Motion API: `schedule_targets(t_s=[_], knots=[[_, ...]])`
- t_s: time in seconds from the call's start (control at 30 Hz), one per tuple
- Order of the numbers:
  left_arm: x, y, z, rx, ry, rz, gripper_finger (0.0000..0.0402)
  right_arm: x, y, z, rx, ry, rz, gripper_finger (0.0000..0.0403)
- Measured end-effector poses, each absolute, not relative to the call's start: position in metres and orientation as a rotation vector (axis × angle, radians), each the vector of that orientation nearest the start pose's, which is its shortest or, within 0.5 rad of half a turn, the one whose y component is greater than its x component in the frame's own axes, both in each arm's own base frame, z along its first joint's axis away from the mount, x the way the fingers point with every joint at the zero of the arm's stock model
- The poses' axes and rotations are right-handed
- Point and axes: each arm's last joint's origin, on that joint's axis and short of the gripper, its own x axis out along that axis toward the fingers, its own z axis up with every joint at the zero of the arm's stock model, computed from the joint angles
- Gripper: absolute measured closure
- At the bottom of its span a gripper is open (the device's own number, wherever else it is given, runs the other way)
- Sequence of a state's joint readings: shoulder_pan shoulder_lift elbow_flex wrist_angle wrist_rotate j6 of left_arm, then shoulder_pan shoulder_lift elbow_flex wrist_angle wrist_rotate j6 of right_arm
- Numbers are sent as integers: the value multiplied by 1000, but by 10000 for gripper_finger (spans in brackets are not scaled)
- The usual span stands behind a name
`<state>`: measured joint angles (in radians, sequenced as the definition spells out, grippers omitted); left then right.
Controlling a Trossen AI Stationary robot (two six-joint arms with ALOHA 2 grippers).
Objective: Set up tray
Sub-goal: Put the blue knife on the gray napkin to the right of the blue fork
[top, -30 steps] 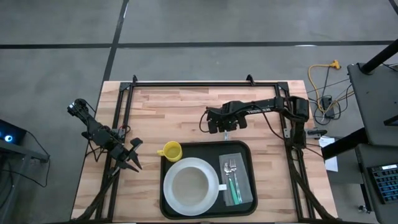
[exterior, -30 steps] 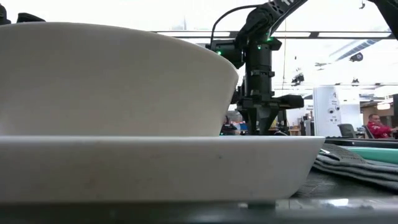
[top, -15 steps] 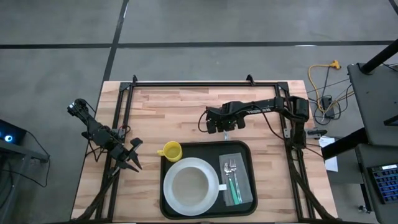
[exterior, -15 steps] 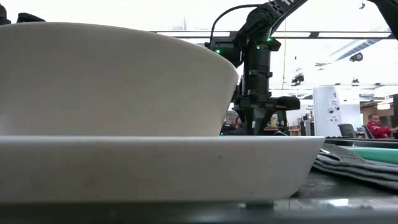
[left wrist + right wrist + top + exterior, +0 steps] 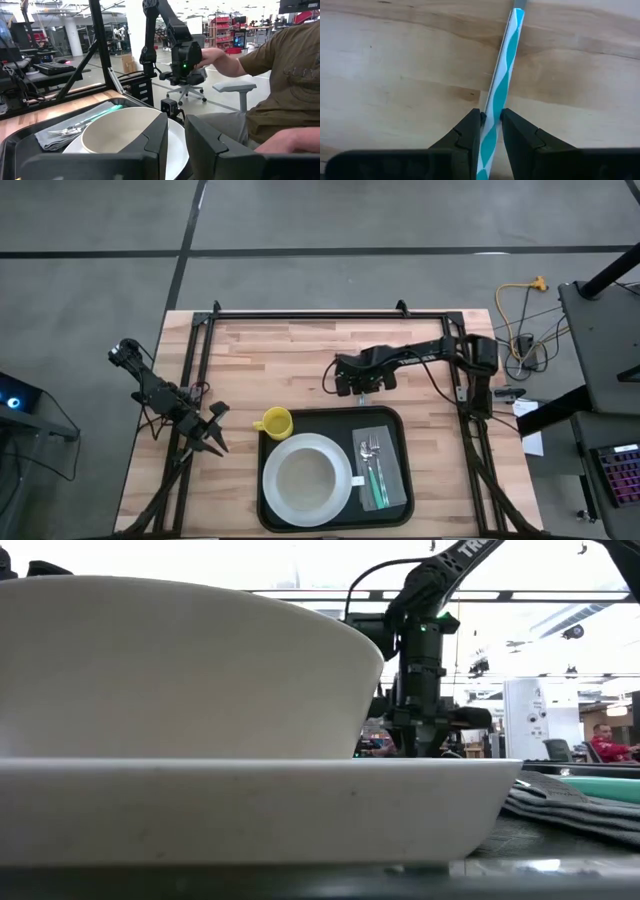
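The black tray (image 5: 395, 420) lies at the table's near middle. It carries a white plate (image 5: 275, 498) with a bowl (image 5: 305, 478), and a grey napkin (image 5: 392, 480) with cutlery (image 5: 373, 463). A yellow cup (image 5: 274, 422) stands in the tray's far left corner. My right gripper (image 5: 363, 386) hovers over the wood just beyond the tray's far rim, shut on a knife's teal-and-white striped handle (image 5: 502, 75). My left gripper (image 5: 212, 430) waits open at the table's left edge. My right gripper pinches the striped handle (image 5: 491, 117) between its two fingers (image 5: 469, 134), coming from above and pointing down. The knife lies crosswise between the fingertips. Whether it touches the table, I cannot tell.
Bare wood lies between the tray's far rim and the black frame rail (image 5: 320, 315) at the far edge. In the low view the plate (image 5: 250, 805) and bowl (image 5: 180, 670) fill the foreground. A seated person (image 5: 270, 85) shows beyond the near edge in the left wrist view.
My right gripper has come down a little, still shut on the knife.
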<state>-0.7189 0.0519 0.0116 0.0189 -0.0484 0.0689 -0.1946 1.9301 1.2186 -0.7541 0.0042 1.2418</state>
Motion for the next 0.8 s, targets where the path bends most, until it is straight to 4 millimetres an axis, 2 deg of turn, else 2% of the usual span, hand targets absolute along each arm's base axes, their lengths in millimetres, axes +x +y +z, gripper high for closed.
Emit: schedule_targets(t_s=[0.33,0.5,0.8], knots=[[76,-65,165,74,-3,-671,354,332,-68,128,1172,1215,-1020,335],[76,-65,165,74,-3,-671,354,335,-67,131,1007,1227,-976,335],[76,-65,165,75,-3,-671,354,336,-67,132,963,1271,-889,335]])
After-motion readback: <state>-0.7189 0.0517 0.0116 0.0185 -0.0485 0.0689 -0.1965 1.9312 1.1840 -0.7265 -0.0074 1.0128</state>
